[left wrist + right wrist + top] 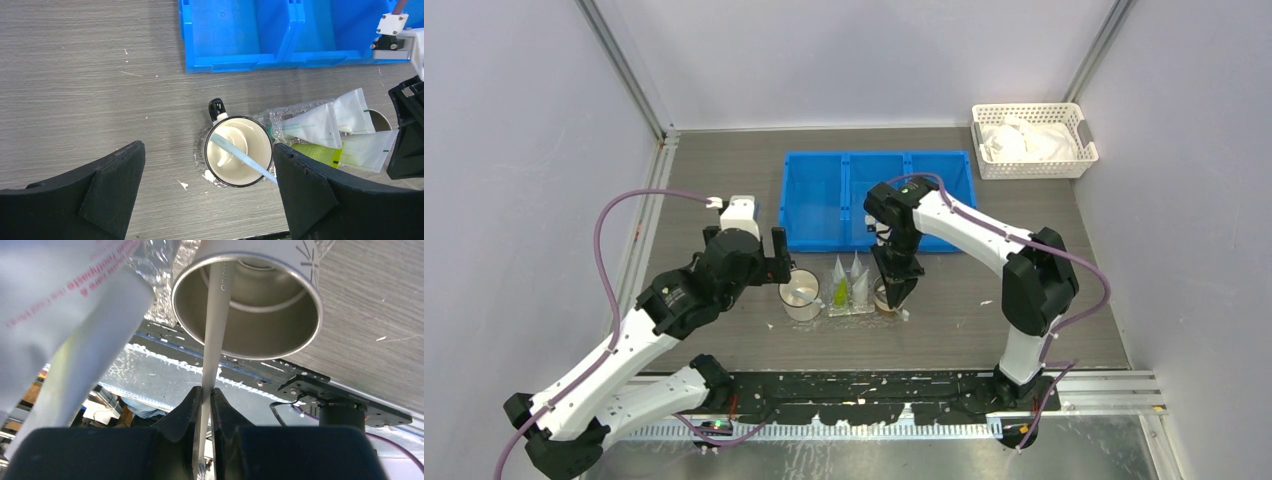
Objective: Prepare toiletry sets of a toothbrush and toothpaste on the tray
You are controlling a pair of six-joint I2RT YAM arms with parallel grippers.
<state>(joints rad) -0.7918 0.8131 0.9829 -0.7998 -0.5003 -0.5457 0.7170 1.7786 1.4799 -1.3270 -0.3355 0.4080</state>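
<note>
The clear tray [851, 308] lies in front of the blue bin and holds several wrapped packets [842, 290], white and green; they also show in the left wrist view [320, 125]. A white mug [255, 142] left of the tray holds a light blue toothbrush [240, 156]. My left gripper [207, 152] is open and empty above the mug. My right gripper [206, 392] is shut on a grey toothbrush [215, 325] whose far end is inside a metal cup [280, 335] right of the tray [160, 305]. In the top view the right gripper [897, 288] stands over that cup.
A blue three-compartment bin [824, 200] sits just behind the tray. A white lattice basket [1032, 140] with white wrapped items stands at the back right. Small white scraps lie on the table near the mug [801, 296].
</note>
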